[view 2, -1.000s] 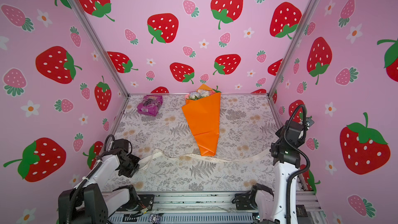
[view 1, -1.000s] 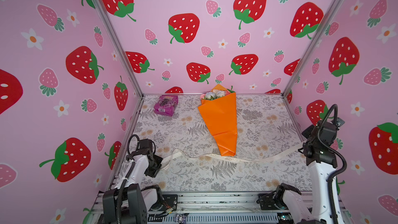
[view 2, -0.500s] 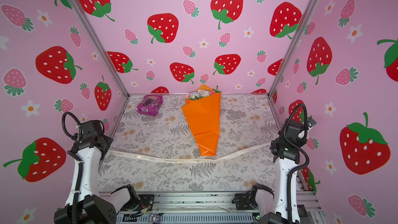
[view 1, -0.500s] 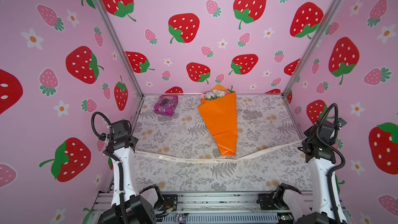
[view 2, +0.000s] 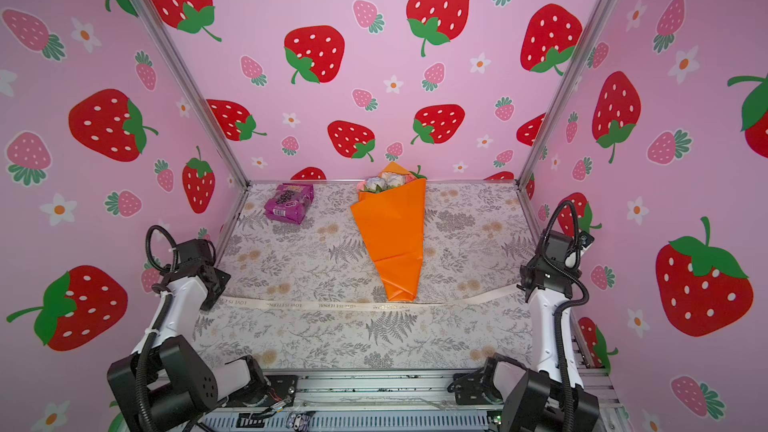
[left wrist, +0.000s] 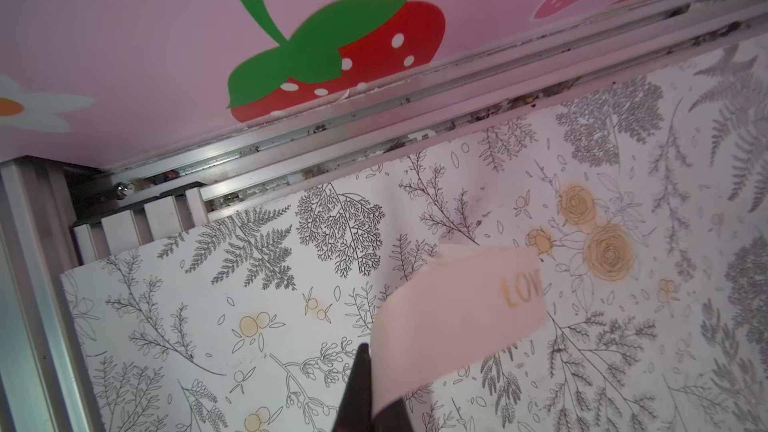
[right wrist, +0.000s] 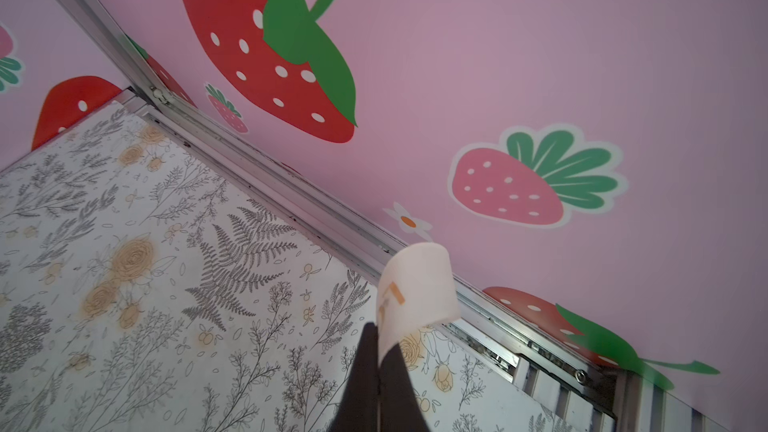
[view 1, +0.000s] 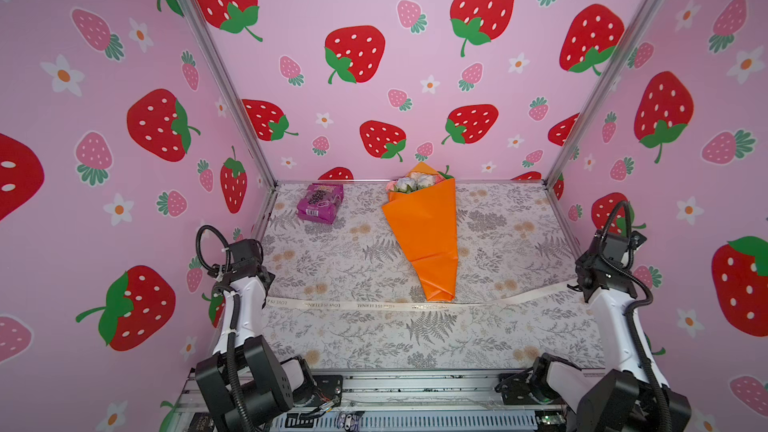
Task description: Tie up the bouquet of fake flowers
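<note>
Floral mat [view 1: 332, 338]: ribbon [view 1: 374, 305] straighter near bouquet [view 1: 424, 234]

Orange, pink and strawberry red over a grey fern print

The bouquet of fake flowers [view 1: 424, 238] is wrapped in plain bright orange, its heads white and pale pink with a touch of green. The ribbon [view 1: 361, 305] is cream with gold lettering, the packet [view 1: 320, 203] purple. The counter [view 1: 353, 342] shows grey ferns and tan roses on white; the walls [view 1: 291, 2] are pink with red strawberries and white flowers.
</note>
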Motion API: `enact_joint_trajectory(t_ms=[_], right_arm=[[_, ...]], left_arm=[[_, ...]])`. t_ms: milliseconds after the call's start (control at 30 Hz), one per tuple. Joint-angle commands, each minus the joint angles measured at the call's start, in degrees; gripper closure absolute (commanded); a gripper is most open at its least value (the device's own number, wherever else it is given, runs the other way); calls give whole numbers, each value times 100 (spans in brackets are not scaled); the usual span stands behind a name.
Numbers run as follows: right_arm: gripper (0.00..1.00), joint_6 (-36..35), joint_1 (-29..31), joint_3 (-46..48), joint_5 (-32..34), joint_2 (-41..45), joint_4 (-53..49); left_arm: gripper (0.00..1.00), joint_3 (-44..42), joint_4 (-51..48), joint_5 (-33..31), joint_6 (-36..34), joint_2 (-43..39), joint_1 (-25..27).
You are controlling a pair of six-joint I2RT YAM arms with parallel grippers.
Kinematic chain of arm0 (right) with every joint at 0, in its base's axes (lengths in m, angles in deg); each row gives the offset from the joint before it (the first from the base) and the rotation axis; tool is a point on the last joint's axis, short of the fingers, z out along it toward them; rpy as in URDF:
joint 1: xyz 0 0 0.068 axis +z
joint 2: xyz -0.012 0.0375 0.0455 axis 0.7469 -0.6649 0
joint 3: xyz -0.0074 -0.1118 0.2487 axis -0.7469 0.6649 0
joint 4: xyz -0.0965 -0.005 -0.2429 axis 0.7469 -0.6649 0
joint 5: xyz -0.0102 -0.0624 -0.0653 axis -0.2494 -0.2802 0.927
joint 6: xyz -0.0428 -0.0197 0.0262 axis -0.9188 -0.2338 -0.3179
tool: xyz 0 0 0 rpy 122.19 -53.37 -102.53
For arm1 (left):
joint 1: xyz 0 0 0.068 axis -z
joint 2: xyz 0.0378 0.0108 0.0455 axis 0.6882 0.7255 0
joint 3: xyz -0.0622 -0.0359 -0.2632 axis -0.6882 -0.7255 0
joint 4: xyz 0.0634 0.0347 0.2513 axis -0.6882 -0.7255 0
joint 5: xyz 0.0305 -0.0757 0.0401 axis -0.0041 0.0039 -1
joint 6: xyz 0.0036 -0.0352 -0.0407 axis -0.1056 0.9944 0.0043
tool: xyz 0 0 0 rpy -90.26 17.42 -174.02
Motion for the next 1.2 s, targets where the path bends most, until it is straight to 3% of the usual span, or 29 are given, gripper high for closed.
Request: enact_joint_trajectory(t_ms=[0, 133, 367, 433, 500, 567, 800, 900, 967, 1033, 1100, 1167], right_arm=[[100, 24, -23, 84, 392, -251, 192], [100, -155, -23, -68, 657, -735, 301], [100, -154, -21, -106, 232, -1441, 466], [88, -194, -23, -121, 97, -1514, 440], [64, -246, -23, -149, -123, -1489, 445], [51, -194, -23, -193, -530, -1391, 462], [41, -125, -14, -785, -3050, -1346, 97], [40, -69, 35, -759, -4159, -1395, 95], [40, 63, 188, -530, -4882, -1385, 404], [40, 99, 452, -327, -5566, -1448, 753], [40, 130, 851, -239, -5632, -1540, 899], [39, 136, 1234, -140, -5798, -1686, 1085]], left_arm=[[100, 85, 89, 194, 96, 195, -25], [100, 229, 81, 513, -41, 380, -19], [99, 33, 188, 631, -26, 174, -23], [80, 5, 197, 549, -83, 82, -30], [60, 0, 213, 427, -128, -70, -16], [52, -30, 336, 528, -140, -260, -24], [42, 261, 283, 1315, -518, -558, 33], [42, 399, 180, 2062, -715, -526, 86], [44, 413, 187, 3005, -582, -442, 93], [46, 179, 797, 4317, -443, -290, 132], [49, -116, 1516, 5060, -62, -95, 378], [50, -182, 1910, 5243, 18, 103, 880]])
